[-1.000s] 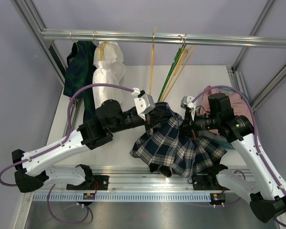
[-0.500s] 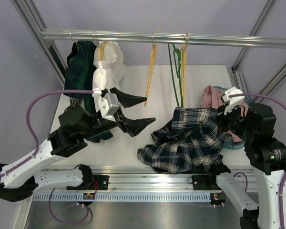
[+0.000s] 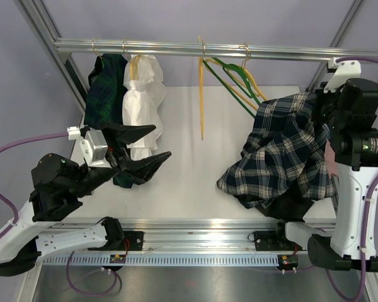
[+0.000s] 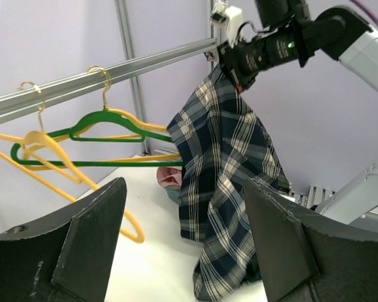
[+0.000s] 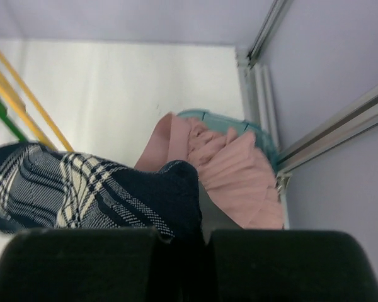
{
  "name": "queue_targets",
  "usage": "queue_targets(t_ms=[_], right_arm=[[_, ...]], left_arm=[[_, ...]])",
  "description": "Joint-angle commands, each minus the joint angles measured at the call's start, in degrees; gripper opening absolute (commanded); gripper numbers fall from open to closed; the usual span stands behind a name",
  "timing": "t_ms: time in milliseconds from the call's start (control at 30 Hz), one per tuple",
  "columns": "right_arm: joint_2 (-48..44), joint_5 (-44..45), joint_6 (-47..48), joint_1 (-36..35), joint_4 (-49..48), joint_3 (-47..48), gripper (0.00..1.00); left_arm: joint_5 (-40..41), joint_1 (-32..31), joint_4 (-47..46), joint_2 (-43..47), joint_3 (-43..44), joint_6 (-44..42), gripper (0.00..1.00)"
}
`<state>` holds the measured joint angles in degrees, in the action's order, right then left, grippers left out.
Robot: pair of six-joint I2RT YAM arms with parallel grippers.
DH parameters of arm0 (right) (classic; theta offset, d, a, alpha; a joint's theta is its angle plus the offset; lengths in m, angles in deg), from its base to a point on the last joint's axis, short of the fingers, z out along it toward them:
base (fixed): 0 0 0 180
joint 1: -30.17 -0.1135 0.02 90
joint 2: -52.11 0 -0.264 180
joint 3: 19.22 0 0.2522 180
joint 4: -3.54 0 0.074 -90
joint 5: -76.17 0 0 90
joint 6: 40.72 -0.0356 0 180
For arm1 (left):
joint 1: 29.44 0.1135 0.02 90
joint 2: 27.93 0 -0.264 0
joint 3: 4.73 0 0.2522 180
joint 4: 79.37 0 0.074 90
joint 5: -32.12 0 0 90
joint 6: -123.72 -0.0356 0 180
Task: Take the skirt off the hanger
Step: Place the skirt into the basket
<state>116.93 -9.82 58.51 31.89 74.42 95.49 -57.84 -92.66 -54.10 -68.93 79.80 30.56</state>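
Observation:
The dark blue plaid skirt (image 3: 274, 154) hangs in a bunch from my right gripper (image 3: 319, 106), which is raised at the right end of the rail and shut on one corner of the cloth (image 5: 176, 189). Its lower folds rest on the table. The green hanger (image 3: 234, 77) dangles from the rail, its right end still in the skirt, and is also seen in the left wrist view (image 4: 107, 121). My left gripper (image 3: 162, 141) stands open and holds nothing, far left of the skirt (image 4: 222, 163).
Yellow hangers (image 3: 201, 94) hang bare on the rail (image 3: 176, 47) beside the green one. A dark green plaid garment (image 3: 106, 85) and a white garment (image 3: 143, 94) hang at the rail's left end. A pink garment (image 5: 230, 170) fills a teal basket (image 5: 208, 116) at the right wall.
My left gripper opened, let go of the skirt and drew back to the left. My right arm rose and swung right, carrying the skirt with it.

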Motion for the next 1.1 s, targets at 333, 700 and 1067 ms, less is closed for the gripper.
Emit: queue_targets(t_ms=[333,700,1067], right_arm=[[13.7,-2.8,0.7,20.9,-16.1,18.5,0.0],[29.8,-1.5,0.2,21.8,-20.6,41.9,0.0],[33.3,-0.6,-3.1,21.8,-25.7,47.7,0.0]], left_arm=[[3.3,0.1,0.0,0.9,-1.5,-2.1,0.79],[3.9,0.0,-0.8,0.9,-2.5,-2.3,0.79],[4.2,0.1,-0.9,0.0,-2.1,-2.6,0.8]])
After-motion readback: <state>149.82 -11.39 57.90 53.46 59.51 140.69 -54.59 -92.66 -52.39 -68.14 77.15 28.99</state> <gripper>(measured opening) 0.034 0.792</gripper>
